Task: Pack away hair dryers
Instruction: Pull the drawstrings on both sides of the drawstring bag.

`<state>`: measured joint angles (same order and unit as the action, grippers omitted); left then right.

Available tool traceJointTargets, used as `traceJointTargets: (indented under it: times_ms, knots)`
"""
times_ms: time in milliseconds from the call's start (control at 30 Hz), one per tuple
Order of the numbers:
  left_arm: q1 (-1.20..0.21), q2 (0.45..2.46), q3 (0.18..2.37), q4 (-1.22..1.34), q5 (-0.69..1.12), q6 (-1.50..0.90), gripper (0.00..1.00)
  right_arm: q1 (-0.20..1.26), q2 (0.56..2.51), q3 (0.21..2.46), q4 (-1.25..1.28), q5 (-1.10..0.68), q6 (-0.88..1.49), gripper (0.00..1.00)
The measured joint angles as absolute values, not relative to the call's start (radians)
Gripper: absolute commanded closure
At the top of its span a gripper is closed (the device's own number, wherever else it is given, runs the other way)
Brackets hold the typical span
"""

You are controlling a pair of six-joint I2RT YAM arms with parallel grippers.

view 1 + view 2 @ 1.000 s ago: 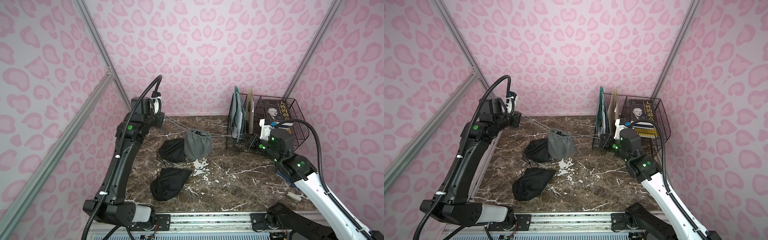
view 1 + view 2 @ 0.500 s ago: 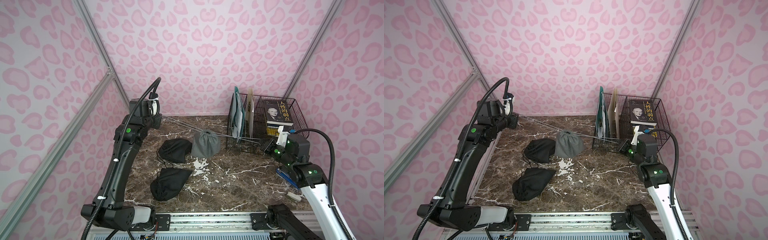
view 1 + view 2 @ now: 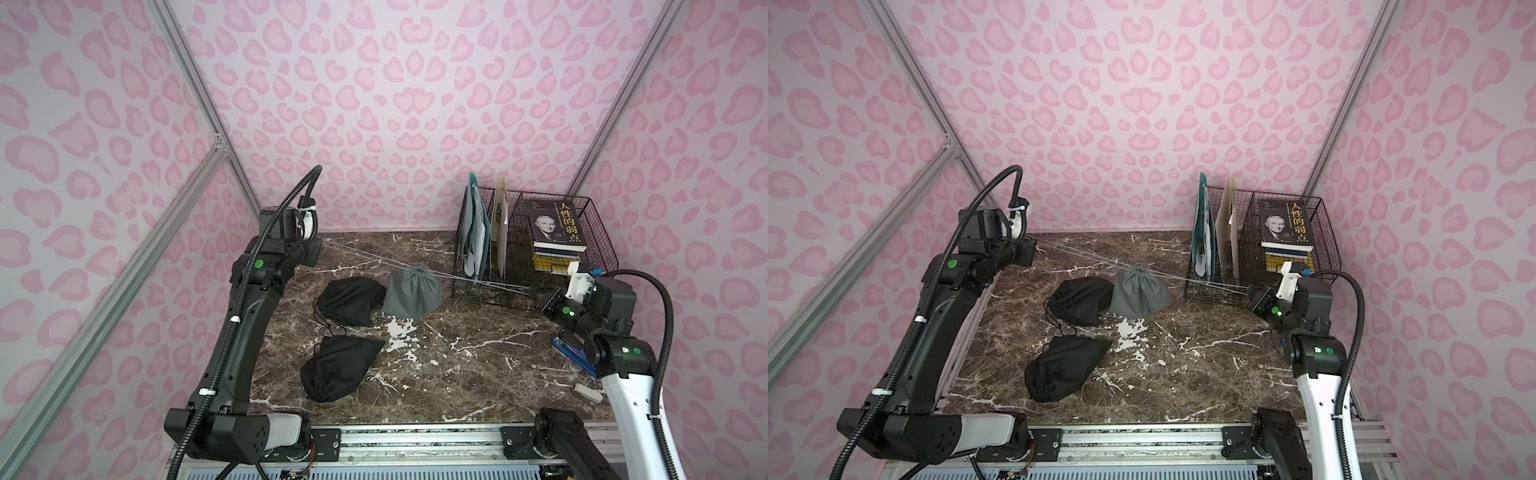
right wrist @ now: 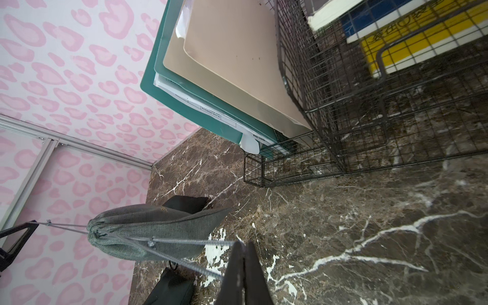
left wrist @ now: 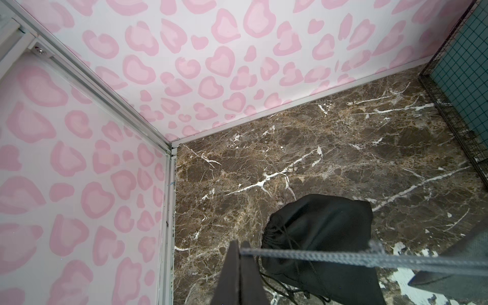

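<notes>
Left gripper (image 5: 239,247) at the desk's (image 3: 478,365) back-left corner and right gripper (image 4: 244,245) near the right edge are both pinched tight on the drawstrings (image 5: 317,257). They're taut. The grey pouch (image 3: 411,293) sits cinched between them, with black pouches (image 3: 351,299) just beside it. The dryers are hidden.

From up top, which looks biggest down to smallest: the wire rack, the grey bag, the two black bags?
1. Wire rack.
2. Nearer black bag, though nearness to the camera helps it.
3. Farther black bag and grey bag: alike, unranked.
</notes>
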<state>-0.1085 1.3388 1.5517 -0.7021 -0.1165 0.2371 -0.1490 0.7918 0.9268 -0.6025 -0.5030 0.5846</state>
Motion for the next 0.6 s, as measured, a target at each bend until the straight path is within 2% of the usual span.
traceJointTargets:
  times_ms: [333,600]
  knots:
    - [-0.106,1.331,1.533,-0.702,-0.110,0.235,0.98,-0.121,0.818,0.937,-0.604,-0.542,0.564,1.00]
    - [-0.117,1.298,1.496,-0.701,-0.154,0.238,0.98,0.223,0.953,1.081,-0.598,-0.331,0.565,1.00]
